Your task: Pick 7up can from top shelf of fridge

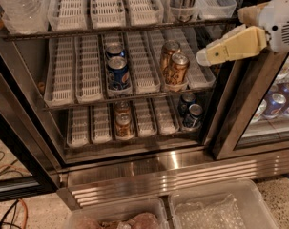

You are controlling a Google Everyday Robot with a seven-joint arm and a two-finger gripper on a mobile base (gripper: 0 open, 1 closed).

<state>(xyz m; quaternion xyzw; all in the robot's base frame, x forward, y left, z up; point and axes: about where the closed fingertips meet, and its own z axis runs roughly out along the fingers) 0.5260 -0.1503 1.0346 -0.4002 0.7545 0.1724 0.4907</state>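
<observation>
The 7up can (182, 1), silvery with dark and pale vertical stripes, stands in the second ribbed plastic lane from the right on the top shelf (110, 29); its lid is cut off by the top edge of the view. The fridge (172, 174) stands open, with three wire racks above a slatted steel base. My gripper (204, 56), pale yellow on a white wrist, comes in from the right edge. It points left, just in front of the fridge's right door frame. It sits below and to the right of the 7up can, apart from it and holding nothing.
Middle rack holds blue Pepsi cans (118, 70) and golden-brown cans (175, 67). Bottom rack holds golden-brown cans (123, 123) and dark cans (192, 114). A clear bottle (20, 4) stands top left. A glass-fronted cooler (277, 104) is at right. Plastic bins (215, 209) lie on the floor.
</observation>
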